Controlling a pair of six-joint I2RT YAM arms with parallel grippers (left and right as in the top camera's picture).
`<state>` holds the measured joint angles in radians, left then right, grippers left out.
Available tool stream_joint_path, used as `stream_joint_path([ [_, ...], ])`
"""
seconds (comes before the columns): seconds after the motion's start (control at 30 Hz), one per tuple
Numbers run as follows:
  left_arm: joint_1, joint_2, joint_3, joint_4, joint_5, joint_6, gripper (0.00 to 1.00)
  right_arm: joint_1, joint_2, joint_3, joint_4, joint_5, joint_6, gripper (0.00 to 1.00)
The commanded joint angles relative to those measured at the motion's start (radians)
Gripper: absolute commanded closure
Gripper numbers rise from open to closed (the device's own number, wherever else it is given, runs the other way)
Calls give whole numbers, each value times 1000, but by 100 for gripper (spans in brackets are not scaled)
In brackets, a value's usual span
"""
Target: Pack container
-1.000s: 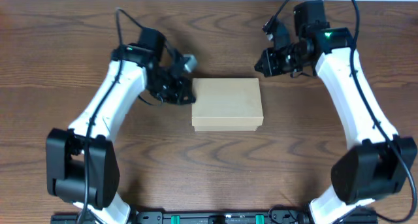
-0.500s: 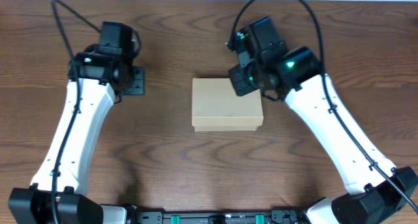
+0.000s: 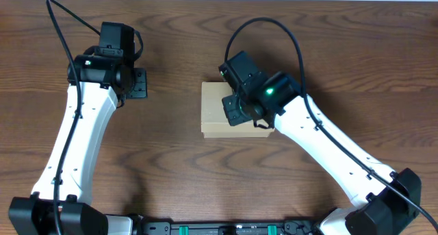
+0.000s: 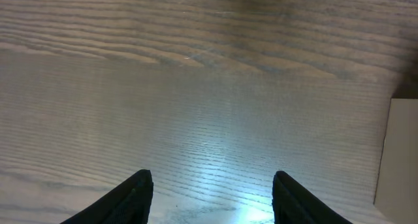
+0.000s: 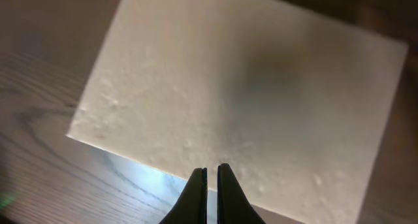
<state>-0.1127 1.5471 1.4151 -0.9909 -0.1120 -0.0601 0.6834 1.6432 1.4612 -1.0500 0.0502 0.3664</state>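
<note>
The container [image 3: 213,110], a plain tan cardboard box with its lid on, lies at the table's middle. My right gripper [image 3: 234,110] hangs right over it and hides its right part. In the right wrist view the box lid [image 5: 248,87] fills the frame and my right gripper [image 5: 211,175] is shut and empty, its tips close above the lid's near edge. My left gripper [image 3: 140,84] is off to the box's left, apart from it. In the left wrist view it is open [image 4: 212,185] over bare wood, with the box's edge [image 4: 400,155] at the far right.
The brown wooden table [image 3: 171,166] carries nothing else that shows. Black cables [image 3: 61,29] loop from both arms over the far side. The arm bases [image 3: 219,228] stand at the front edge.
My right arm has swung left and down from the far right until it is over the box. My left arm drew back leftward from the box's left side, then stayed put.
</note>
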Motion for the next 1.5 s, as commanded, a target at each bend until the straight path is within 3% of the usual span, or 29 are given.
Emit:
stream_joint_path([
  [0.0,2,-1,-1,-2,6,-14,41,10,-12,-35,10,13,48,99],
  [0.43,2,-1,-1,-4,21,-11,40,10,-11,-297,194,-40,86,99],
  [0.7,2,-1,-1,-7,37,-8,37,6,-17,-335,266,8,80,98],
  [0.77,2,-1,0,-5,58,25,37,-4,-30,-322,304,59,59,87],
  [0.83,2,-1,0,3,62,39,31,-23,-47,-295,340,100,13,49],
  [0.87,2,-1,0,10,60,38,19,-39,-58,-278,357,125,-15,35],
  [0.9,2,-1,0,21,61,38,3,-54,-68,-265,376,150,-41,29],
  [0.93,2,-1,0,38,60,38,5,-73,-79,-252,402,184,-66,24],
  [1.0,2,-1,0,70,48,38,5,-112,-100,-237,457,254,-85,1],
  [1.13,2,0,0,108,-50,37,5,-219,-125,-234,613,346,-240,1],
  [1.3,16,-6,0,121,-100,-18,5,-369,-137,-237,628,338,-240,4],
  [1.47,17,-86,-54,188,-33,-50,3,-417,-250,-276,628,319,-241,4],
])
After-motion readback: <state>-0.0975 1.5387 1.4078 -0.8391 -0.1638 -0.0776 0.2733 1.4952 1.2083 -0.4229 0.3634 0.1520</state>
